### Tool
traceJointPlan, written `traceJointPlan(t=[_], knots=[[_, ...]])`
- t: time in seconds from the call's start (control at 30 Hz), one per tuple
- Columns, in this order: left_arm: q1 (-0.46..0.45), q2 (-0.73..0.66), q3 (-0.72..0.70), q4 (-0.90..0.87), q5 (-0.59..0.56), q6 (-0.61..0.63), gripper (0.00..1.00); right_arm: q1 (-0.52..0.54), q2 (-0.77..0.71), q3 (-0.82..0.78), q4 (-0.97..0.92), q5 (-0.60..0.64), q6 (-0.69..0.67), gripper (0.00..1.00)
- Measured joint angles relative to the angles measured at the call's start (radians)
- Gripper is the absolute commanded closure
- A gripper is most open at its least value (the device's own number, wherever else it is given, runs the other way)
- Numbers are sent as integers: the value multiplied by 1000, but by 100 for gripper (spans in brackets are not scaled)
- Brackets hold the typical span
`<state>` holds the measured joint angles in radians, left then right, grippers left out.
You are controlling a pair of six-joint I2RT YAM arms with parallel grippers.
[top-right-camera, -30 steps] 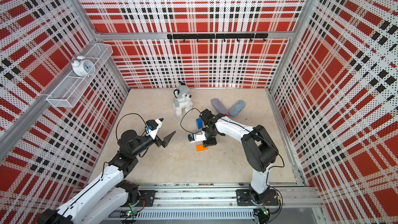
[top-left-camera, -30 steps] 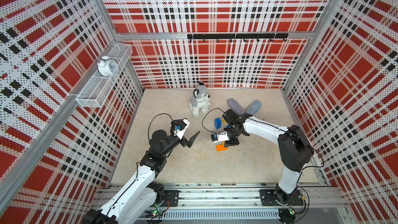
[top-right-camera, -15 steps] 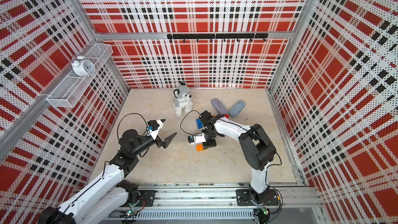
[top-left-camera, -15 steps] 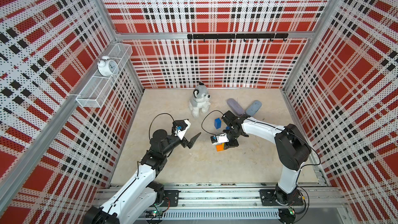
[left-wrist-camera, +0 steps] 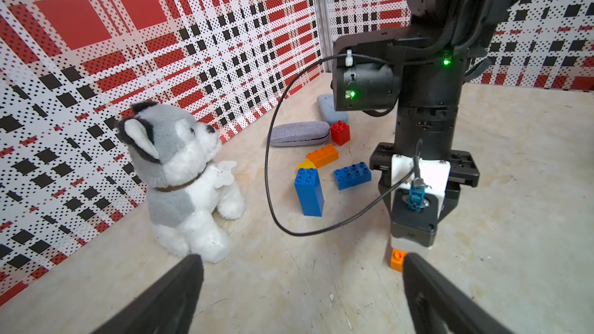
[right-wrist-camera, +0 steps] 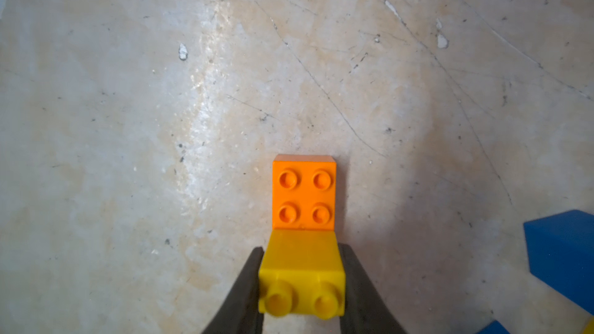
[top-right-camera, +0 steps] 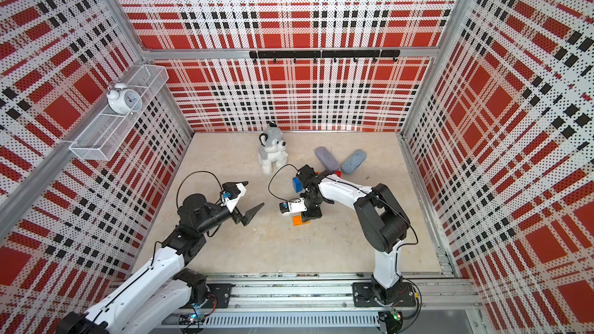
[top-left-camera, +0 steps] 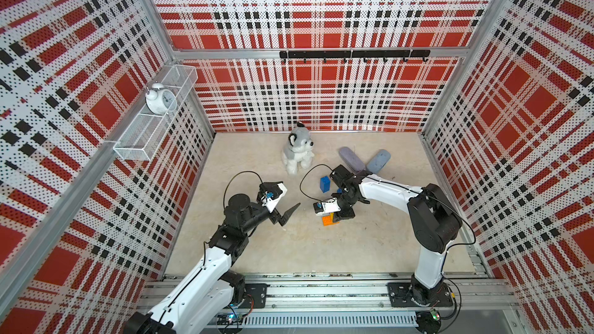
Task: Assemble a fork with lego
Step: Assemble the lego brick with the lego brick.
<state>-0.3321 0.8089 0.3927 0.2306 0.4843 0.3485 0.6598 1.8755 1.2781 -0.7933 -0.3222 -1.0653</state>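
My right gripper (right-wrist-camera: 302, 287) is shut on a small yellow lego brick (right-wrist-camera: 302, 268), one finger on each side. The yellow brick sits over one end of an orange brick (right-wrist-camera: 303, 192) that lies on the floor; four orange studs stay bare. In both top views the orange brick (top-left-camera: 328, 220) (top-right-camera: 297, 220) pokes out under the right gripper (top-left-camera: 340, 215). My left gripper (top-left-camera: 284, 199) (left-wrist-camera: 302, 284) hangs open and empty to the left. Loose lego lies behind: an upright blue brick (left-wrist-camera: 308, 192), a flat blue brick (left-wrist-camera: 352, 175), another orange brick (left-wrist-camera: 322, 155), a red brick (left-wrist-camera: 340, 132). No joined fork is in view.
A plush husky (top-left-camera: 297, 151) sits at the back of the floor. Two grey-blue oblong cases (top-left-camera: 352, 159) (top-left-camera: 379, 161) lie behind the right arm. A wire shelf with an alarm clock (top-left-camera: 159, 100) hangs on the left wall. A black cable loops from the right wrist.
My left gripper has barely moved. The right gripper has stayed shut on the yellow brick over the orange one.
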Motion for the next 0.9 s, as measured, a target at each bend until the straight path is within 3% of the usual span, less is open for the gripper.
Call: traceJointPlan(t=[0.67, 0.9], knots=[[0, 9, 0, -9, 5, 16, 2, 14, 73, 46, -10, -12, -8, 82], [0, 10, 0, -15, 6, 19, 2, -7, 37, 40, -1, -5, 9, 81]])
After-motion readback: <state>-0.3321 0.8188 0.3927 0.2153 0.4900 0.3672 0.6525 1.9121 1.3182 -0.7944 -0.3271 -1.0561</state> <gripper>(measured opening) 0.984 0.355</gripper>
